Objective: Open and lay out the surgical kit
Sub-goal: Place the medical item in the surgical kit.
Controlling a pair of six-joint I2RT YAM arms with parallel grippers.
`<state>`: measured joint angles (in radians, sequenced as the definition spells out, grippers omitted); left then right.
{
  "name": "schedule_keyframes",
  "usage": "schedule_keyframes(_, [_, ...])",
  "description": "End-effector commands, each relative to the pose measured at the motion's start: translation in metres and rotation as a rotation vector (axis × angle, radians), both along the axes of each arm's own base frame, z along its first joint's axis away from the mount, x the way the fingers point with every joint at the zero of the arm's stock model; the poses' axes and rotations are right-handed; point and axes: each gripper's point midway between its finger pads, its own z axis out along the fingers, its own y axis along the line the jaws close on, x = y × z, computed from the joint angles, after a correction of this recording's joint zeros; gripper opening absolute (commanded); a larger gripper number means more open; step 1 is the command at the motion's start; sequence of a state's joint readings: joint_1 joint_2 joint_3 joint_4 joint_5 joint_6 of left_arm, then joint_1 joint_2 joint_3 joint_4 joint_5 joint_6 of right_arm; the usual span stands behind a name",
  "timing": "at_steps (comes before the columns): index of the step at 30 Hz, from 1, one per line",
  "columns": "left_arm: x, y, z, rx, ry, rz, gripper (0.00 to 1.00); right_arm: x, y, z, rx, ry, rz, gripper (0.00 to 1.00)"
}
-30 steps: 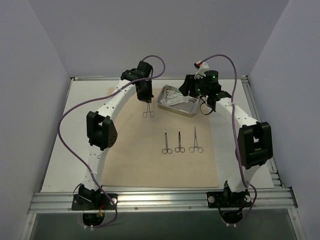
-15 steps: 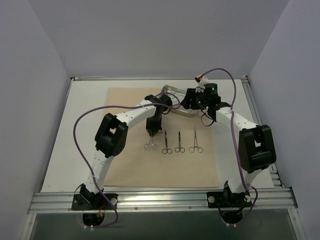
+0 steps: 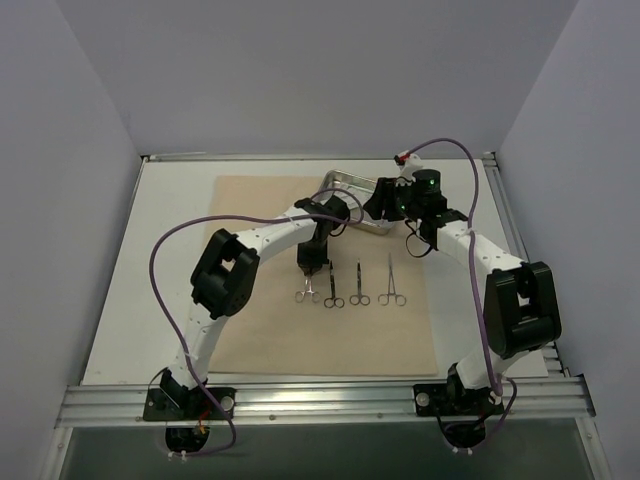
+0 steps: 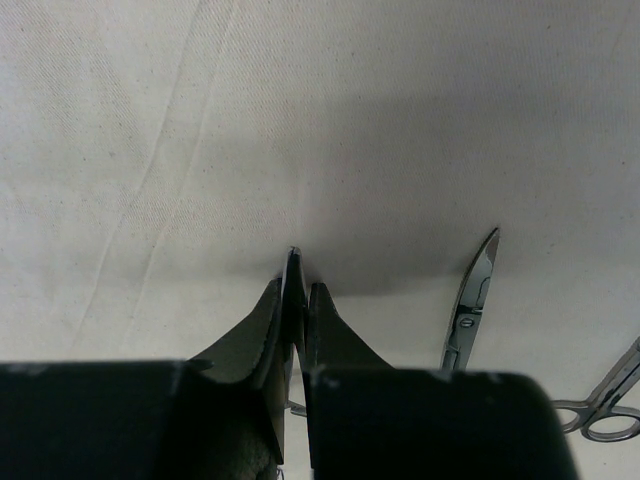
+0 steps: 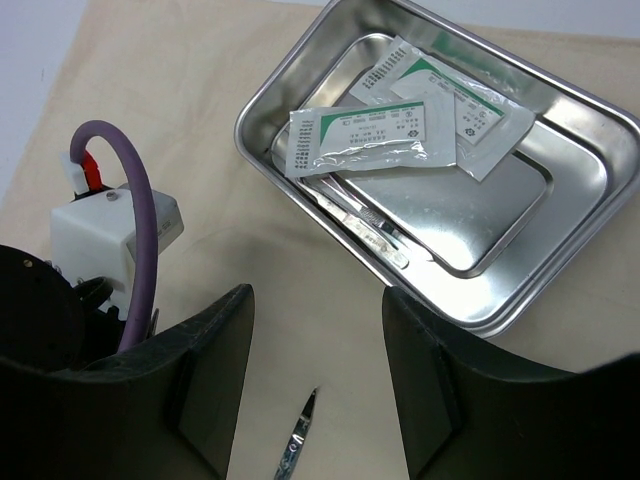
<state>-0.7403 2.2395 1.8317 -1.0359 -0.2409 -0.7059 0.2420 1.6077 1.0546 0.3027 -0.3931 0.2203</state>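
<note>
A white table (image 3: 150, 300) stands between pale walls (image 3: 60, 120). A beige cloth (image 3: 260, 330) lies flat on it. Two pairs of scissors and one clamp lie in a row in the cloth's middle. At their 9 o'clock, the left pincer (image 3: 309, 272) is pressed together, pinching a second clamp (image 3: 308, 292). At the cloth's 1 o'clock sits a steel tray (image 5: 590, 200) with two white packets (image 5: 370, 140). The right pincer (image 5: 317, 300) hovers spread beside it, holding nothing. The packets' print is too small to read.
</note>
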Motion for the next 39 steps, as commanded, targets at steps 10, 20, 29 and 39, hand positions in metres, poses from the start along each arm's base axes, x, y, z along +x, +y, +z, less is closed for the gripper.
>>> schedule_keyframes(10, [0.002, -0.002, 0.016, -0.038, -0.031, 0.061, 0.02, -0.005, -0.008, 0.019, -0.012, -0.061, -0.002, 0.50])
schedule_keyframes(20, [-0.003, 0.006, 0.009, -0.013, 0.000, 0.075, 0.03, -0.006, -0.016, 0.016, -0.033, -0.059, -0.012, 0.50])
schedule_keyframes(29, [-0.006, 0.017, 0.004, 0.025, 0.017, 0.060, 0.09, -0.006, -0.019, 0.012, -0.038, -0.055, -0.016, 0.50])
schedule_keyframes(39, [-0.010, 0.028, 0.003, 0.041, 0.049, 0.054, 0.10, -0.005, -0.023, 0.011, -0.049, -0.052, -0.019, 0.51])
